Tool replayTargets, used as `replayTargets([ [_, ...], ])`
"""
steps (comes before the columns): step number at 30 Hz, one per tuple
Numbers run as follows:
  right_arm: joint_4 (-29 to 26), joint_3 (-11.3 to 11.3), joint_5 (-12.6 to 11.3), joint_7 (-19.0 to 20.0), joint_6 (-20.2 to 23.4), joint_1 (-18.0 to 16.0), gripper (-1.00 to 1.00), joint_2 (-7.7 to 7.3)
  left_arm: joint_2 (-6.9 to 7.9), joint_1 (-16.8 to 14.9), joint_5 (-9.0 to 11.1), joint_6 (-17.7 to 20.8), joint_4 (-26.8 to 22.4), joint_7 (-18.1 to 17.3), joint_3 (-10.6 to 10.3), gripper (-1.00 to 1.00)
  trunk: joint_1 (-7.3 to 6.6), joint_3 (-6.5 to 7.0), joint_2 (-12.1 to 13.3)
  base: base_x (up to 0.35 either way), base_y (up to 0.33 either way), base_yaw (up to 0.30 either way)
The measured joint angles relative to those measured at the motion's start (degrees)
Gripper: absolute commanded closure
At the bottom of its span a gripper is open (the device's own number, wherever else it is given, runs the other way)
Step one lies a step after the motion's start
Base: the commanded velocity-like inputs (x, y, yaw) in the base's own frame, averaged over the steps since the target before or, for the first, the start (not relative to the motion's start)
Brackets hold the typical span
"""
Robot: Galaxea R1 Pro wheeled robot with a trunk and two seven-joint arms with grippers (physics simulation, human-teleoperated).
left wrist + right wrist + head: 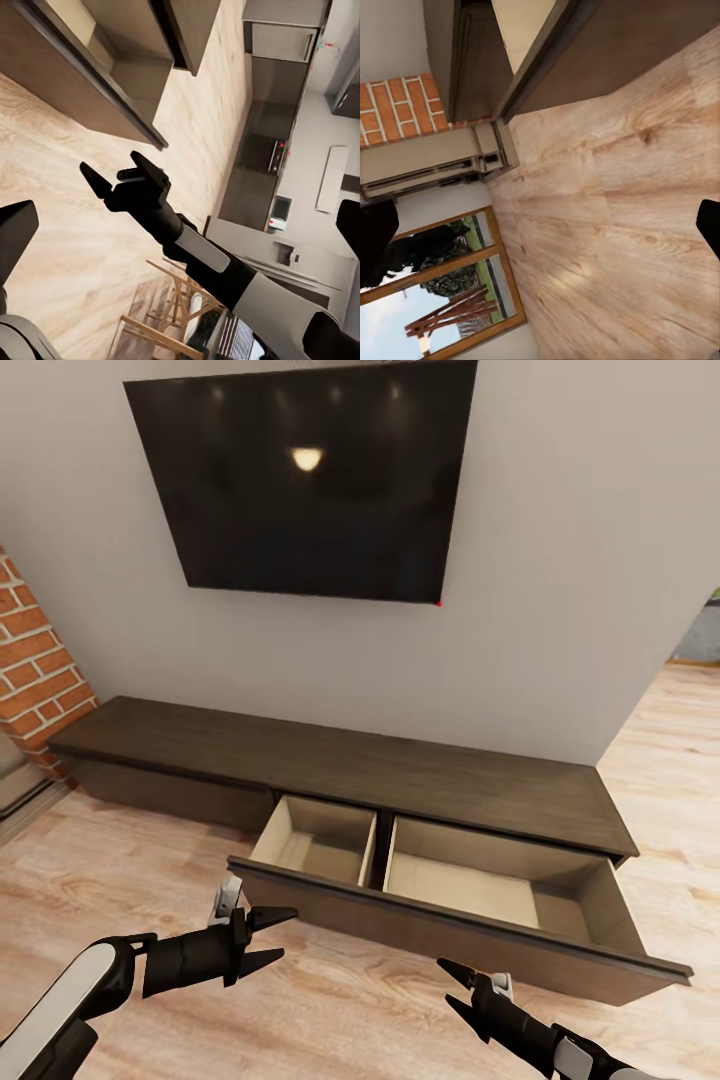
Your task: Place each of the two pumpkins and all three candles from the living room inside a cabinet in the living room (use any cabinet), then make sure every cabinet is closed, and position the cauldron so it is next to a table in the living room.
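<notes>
A: Dark-brown wood right across the middle of the frame: that's the cabinet (340,760), long and low under the black TV (305,470), with its wide drawer (470,920) pulled out at lower centre, two pale compartments, both bare.

B: No pumpkins or candles in sight, so nothing's stowed in it yet, I'd say. What's the danger?

A: That drawer front juts out over the plank floor (140,870), right in front of both arms. Roll forward or swing an arm carelessly and you clip it, and a knock could slam it shut or jam an arm against it.

B: And the left end effector (268,937)?

A: Lower left, fingers spread, holding nothing, tips just short of the drawer's near corner. The right end effector (456,990) at lower right is also parted and empty, near the front panel.

B: Brick fireplace (35,660) at the left edge, too.

A: Yes, a wide turn toward it risks a scrape.
</notes>
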Motion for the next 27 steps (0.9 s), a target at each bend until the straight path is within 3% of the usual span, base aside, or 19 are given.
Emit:
replayTargets([
  [8,0.0,0.0,-0.02,-0.11,-0.29,0.0,-1.0,0.02,0.0,-0.04,0.0,0.0,0.19,0.0,0.08,-1.0,-1.76,1.44,3.21,0.0,0.0,0.026],
  [14,0.01,0.0,-0.06,-0.18,-0.46,-0.01,-1.0,0.1,0.06,-0.04,0.0,0.01,0.23,0.0,0.11,-1.0,-3.08,2.51,5.62,0.0,0.0,0.208],
  [27,0.02,0.01,0.03,-0.27,-0.68,-0.01,-1.0,0.1,0.01,-0.04,-0.02,0.0,0.23,0.0,0.11,-1.0,-3.08,2.52,5.63,0.0,0.0,0.287],
])
